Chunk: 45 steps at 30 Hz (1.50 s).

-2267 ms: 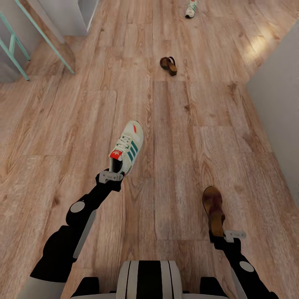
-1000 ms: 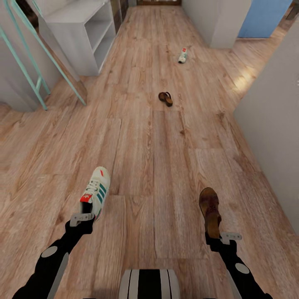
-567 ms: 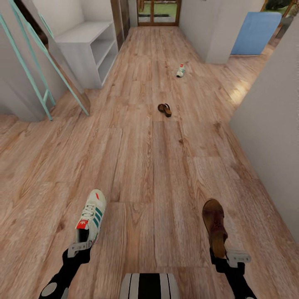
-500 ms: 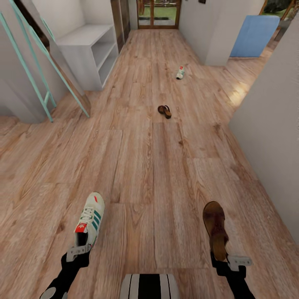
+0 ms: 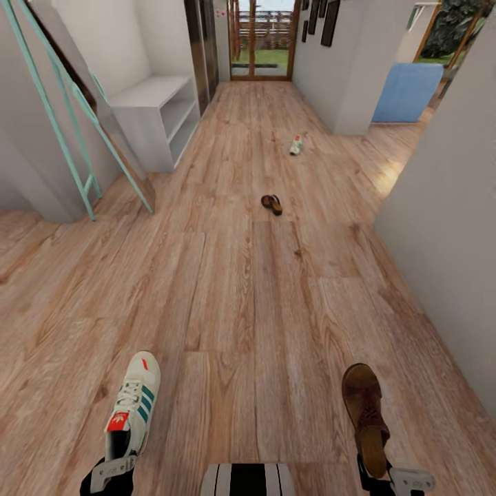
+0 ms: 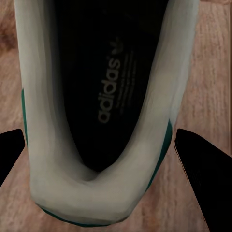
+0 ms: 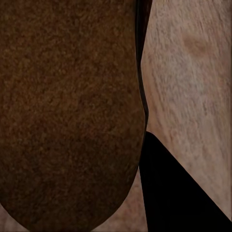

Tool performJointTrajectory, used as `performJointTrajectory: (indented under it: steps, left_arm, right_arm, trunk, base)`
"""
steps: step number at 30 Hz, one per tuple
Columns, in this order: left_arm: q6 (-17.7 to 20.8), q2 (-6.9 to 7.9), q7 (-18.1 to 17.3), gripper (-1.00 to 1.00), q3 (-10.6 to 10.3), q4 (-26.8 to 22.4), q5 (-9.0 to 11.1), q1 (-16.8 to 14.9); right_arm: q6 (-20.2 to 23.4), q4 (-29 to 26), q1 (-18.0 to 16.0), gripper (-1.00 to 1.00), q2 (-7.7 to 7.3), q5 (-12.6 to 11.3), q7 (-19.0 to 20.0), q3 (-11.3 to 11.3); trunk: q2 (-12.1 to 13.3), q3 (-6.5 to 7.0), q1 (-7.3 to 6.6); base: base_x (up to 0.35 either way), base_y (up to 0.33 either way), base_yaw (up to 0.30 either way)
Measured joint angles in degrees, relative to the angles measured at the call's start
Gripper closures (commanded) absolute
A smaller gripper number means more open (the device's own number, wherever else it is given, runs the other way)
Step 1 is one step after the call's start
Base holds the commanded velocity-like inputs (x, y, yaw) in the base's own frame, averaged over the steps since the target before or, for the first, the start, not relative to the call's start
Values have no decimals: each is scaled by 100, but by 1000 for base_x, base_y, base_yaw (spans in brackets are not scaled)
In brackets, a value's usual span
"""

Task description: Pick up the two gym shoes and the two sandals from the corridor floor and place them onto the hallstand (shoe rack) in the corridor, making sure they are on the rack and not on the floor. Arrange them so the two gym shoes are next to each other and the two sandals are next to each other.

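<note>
Left gripper (image 5: 109,472): seen at the bottom edge of the head view, low and near the robot's trunk; its fingers (image 6: 205,179) were clamped on the heel of a gym shoe (image 5: 134,403), one dark finger at each side of the heel in the left wrist view.
Held gym shoe: carried heel-first with the toe pointed away from the robot, above the corridor floor (image 5: 255,289); the dark insole (image 6: 108,87) with its printed brand mark was shown in the left wrist view.
Right gripper (image 5: 393,479): seen at the bottom right corner of the head view; a sandal (image 5: 365,413) was pinched at its heel, with one dark finger beside the footbed (image 7: 67,106) in the right wrist view.
Held sandal: toe pointed forward, roughly parallel to the held gym shoe, the two well apart.
Second sandal (image 5: 271,203): left lying on the floor in mid-corridor, well ahead.
Second gym shoe (image 5: 295,145): left on the floor farther on, near a wall corner (image 5: 348,103).
Left edge: a teal-framed ladder (image 5: 62,117) was leaned by the wall, with a white two-bay bench (image 5: 155,117) just beyond it.
Right edge: a grey wall (image 5: 448,227) was close alongside.
Open room: a wide strip of bare planks was left between these edges, running toward a glazed door (image 5: 262,41) at the far end.
</note>
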Motion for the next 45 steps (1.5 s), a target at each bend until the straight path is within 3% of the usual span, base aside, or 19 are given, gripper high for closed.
performJointTrajectory:
  steps: [27, 45]
  left_arm:
    - [-9, -2, -18, 100, -8, 182, -10, 8]
    - [-10, -12, -86, 100, -31, 124, -45, 12]
  right_arm:
    - [-4, 134, 8, 100, 15, -11, -9, -83]
    - [-9, 239, 9, 100, 21, -7, -8, -175]
  trunk:
    - [1044, 597, -574]
    - [967, 722, -531]
  base:
    - [0, 0, 0]
    - [0, 0, 0]
